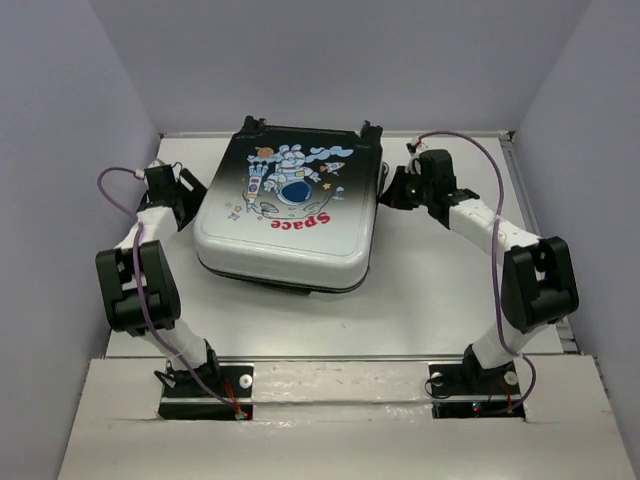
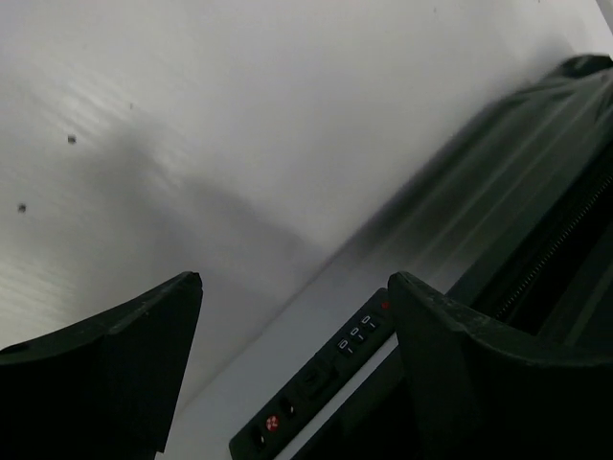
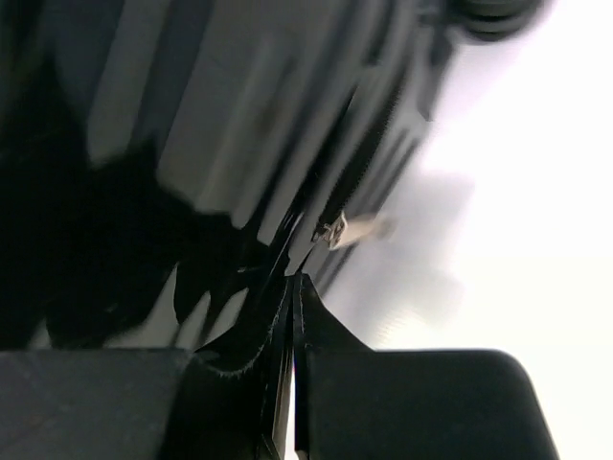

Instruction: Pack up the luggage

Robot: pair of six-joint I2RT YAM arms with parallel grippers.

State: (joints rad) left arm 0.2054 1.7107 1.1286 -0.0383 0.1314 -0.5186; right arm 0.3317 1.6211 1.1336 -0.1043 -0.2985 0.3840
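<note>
The luggage [image 1: 290,215] lies flat in the middle of the table with its lid down, astronaut and red "Space" facing up. A dark gap shows along its front edge. My left gripper [image 1: 190,195] is open and empty at its left side. In the left wrist view [image 2: 295,278] the jaws frame the shell [image 2: 536,220] and its combination lock [image 2: 316,383]. My right gripper [image 1: 392,190] is at the suitcase's right side. In the right wrist view [image 3: 295,280] it is shut at the zip seam, seemingly on a thin black pull just below the metal zipper slider [image 3: 330,230].
White walls close in the table at the back, left and right [image 1: 520,170]. Purple cables loop above both arms. The suitcase's wheels [image 1: 372,130] point at the back wall. Bare table [image 1: 440,290] lies in front of the suitcase and to its right.
</note>
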